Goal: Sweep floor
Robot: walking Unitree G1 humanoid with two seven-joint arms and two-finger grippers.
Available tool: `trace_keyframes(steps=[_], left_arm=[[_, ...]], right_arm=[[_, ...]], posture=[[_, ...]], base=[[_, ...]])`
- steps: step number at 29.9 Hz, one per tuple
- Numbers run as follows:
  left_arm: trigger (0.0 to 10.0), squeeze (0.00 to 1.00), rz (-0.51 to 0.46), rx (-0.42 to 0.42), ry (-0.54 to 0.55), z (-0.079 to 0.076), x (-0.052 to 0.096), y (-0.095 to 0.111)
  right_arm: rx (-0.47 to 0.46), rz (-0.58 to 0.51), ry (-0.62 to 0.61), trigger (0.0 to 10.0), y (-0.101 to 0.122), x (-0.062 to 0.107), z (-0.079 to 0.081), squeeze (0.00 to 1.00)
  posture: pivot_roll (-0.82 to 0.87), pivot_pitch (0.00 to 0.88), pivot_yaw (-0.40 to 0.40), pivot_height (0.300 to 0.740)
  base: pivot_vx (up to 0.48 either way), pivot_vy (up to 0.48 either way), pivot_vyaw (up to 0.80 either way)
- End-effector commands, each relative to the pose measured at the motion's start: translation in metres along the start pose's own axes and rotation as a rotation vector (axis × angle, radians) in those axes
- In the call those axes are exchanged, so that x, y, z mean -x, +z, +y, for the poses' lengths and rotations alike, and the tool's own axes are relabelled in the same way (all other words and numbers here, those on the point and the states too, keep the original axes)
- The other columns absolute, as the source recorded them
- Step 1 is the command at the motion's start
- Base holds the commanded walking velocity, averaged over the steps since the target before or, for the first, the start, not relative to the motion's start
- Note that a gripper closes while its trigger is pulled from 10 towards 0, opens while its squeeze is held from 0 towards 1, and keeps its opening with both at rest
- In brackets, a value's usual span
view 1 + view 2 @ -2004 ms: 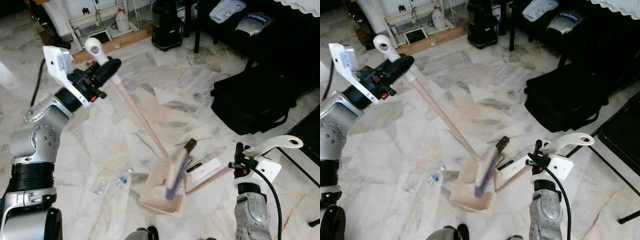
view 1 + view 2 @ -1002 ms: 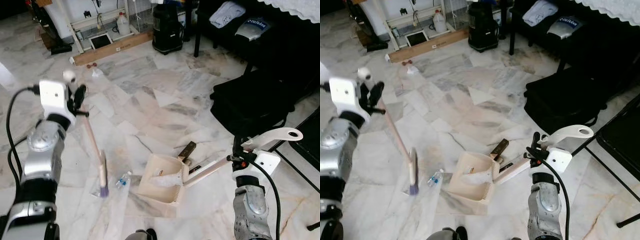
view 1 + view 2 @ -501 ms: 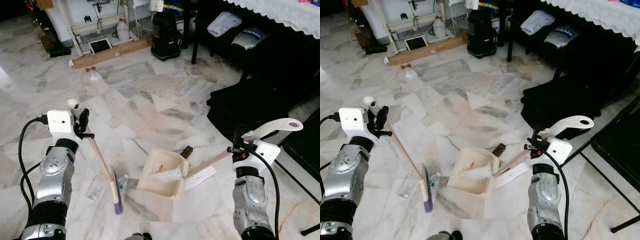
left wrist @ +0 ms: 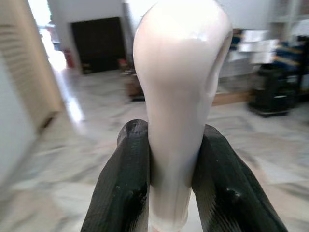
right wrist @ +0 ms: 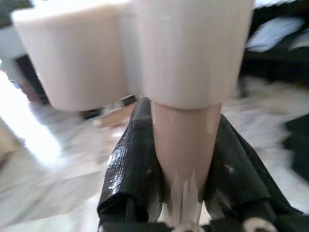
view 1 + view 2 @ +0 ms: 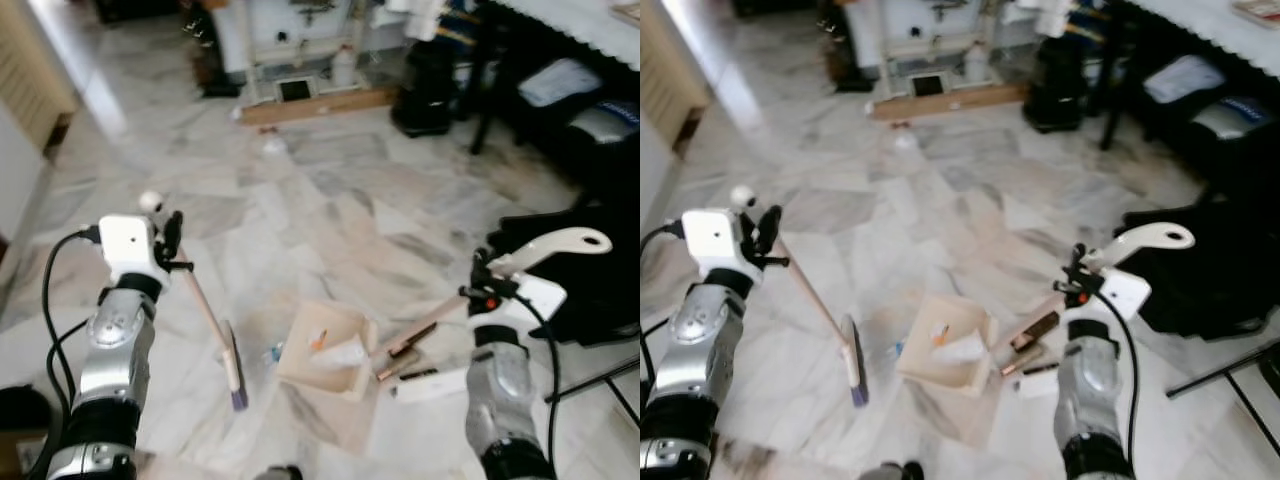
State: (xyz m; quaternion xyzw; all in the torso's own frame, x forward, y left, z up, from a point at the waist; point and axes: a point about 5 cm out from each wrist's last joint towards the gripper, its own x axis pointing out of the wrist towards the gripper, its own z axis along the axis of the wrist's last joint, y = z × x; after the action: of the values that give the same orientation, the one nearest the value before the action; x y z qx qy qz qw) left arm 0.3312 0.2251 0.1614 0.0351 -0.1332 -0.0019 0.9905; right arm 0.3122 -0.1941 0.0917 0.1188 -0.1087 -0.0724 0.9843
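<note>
While we look down through the left eye view, our left gripper (image 6: 168,238) is clenched on the top of the broom (image 6: 208,312), whose pink handle slants down to the brush head held above the marble floor (image 6: 330,200) just left of the dustpan (image 6: 328,351). Right of the dustpan, our right gripper (image 6: 479,283) grasps the dustpan's long handle, which runs down to the pan's right edge. The pan hangs above the floor with a few scraps inside, and a dark brown block (image 6: 405,342) and a white card (image 6: 428,384) lie just right of it. A small plastic bottle (image 6: 272,353) lies between the brush head and the dustpan.

Along our left wrist view, both black fingers (image 4: 121,188) press the rounded white end of the broom (image 4: 178,96) from either side.

Along our right wrist view, the fingers (image 5: 129,164) squeeze the pink dustpan handle (image 5: 186,140) just under its white grip.
</note>
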Motion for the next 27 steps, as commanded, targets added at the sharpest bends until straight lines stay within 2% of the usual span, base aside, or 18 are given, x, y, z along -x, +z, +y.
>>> trace_keyframes(steps=[1, 7, 16, 27], left_arm=[[10.0, 0.0, -0.034, -0.019, 0.006, -0.0038, 0.0006, 0.0026], [10.0, 0.0, -0.011, -0.012, 0.01, -0.0062, 0.0058, -0.0066], [10.0, 0.0, -0.024, -0.018, 0.013, -0.0058, 0.0063, -0.0049], [10.0, 0.0, -0.031, -0.025, 0.002, -0.0065, 0.0091, -0.005]], right_arm=[[-0.02, -0.019, 0.003, 10.0, 0.0014, -0.0009, 0.0018, 0.0], [-0.019, -0.01, 0.009, 10.0, 0.0001, -0.0015, 0.0, 0.0], [-0.016, -0.005, 0.019, 10.0, -0.0001, -0.0043, -0.0009, 0.0], [-0.018, 0.009, 0.034, 10.0, -0.0042, -0.003, 0.0021, 0.0]], posture=[[0.04, 0.043, 0.089, 0.74], [0.03, 0.024, 0.079, 0.74], [0.04, 0.01, 0.061, 0.74], [0.05, 0.0, 0.059, 0.74]], base=[[0.0, 0.0, 0.8], [0.0, 0.0, 0.8], [0.0, 0.0, 0.8], [0.0, 0.0, 0.53]])
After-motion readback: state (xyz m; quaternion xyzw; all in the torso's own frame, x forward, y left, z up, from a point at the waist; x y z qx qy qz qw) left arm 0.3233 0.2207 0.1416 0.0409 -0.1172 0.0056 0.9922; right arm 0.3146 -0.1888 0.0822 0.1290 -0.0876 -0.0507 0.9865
